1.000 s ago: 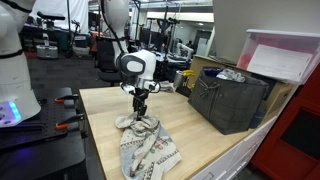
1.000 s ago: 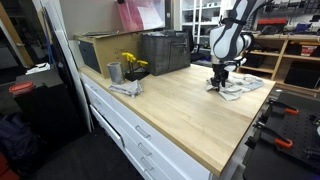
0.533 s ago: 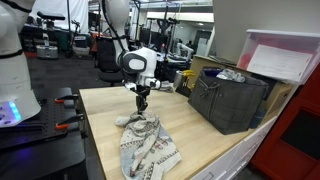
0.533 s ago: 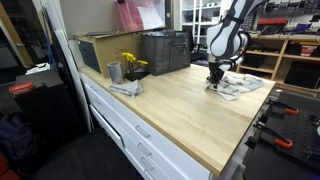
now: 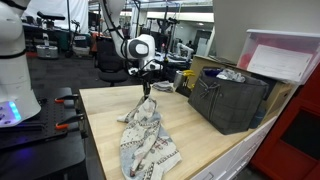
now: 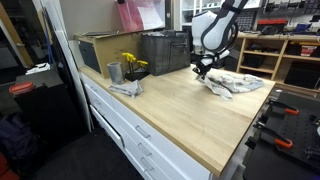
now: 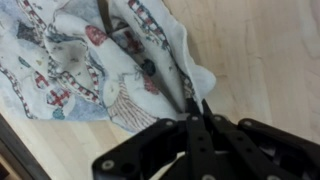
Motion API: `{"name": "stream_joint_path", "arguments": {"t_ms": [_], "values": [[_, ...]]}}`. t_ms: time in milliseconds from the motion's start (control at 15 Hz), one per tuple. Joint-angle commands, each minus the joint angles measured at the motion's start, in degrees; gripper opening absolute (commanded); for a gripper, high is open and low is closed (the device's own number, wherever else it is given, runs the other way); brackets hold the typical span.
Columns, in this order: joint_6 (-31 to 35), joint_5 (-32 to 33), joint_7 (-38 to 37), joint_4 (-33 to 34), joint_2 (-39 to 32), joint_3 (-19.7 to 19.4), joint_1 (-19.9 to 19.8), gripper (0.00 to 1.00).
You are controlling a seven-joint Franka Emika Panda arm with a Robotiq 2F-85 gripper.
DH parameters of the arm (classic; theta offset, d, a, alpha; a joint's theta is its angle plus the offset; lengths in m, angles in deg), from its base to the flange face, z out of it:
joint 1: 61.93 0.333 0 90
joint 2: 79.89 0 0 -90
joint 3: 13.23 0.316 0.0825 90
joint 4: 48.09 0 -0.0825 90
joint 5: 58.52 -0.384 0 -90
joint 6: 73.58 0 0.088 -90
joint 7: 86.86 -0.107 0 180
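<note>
A white cloth with a red and blue print point(image 5: 146, 138) lies on the wooden tabletop point(image 5: 205, 140). One corner of it is pulled up into a peak. My gripper point(image 5: 146, 88) is shut on that raised corner, a little above the table. In an exterior view the gripper point(image 6: 200, 72) hangs at the cloth's point(image 6: 233, 82) far end, which trails down to the table. The wrist view shows the black fingers point(image 7: 196, 108) pinched together on a fold of the cloth point(image 7: 90, 60), with the rest spread below on the wood.
A dark mesh crate point(image 5: 232, 100) stands at the back of the table, also seen as the crate point(image 6: 165, 50) beside a cardboard box point(image 6: 100, 50). A grey cup point(image 6: 114, 72), yellow flowers point(image 6: 131, 64) and a small rag point(image 6: 125, 88) sit near the edge.
The gripper has shut on the cloth and risen, drawing one corner up off the table. It has also shifted sideways along the table.
</note>
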State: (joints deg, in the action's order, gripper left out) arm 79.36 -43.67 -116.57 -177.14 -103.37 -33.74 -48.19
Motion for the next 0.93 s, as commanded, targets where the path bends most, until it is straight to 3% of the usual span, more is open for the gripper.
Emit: {"name": "stream_joint_path", "arguments": {"t_ms": [0, 400, 867], "values": [[-7.8, 1.2, -7.1, 5.7, -0.4, 2.5, 2.7, 0.01], [-15.5, 0.7, -10.9, 12.8, -1.9, 10.5, 2.7, 0.01], [-17.0, 2.0, -10.9, 16.7, -2.8, 14.8, 3.6, 0.01]]}}
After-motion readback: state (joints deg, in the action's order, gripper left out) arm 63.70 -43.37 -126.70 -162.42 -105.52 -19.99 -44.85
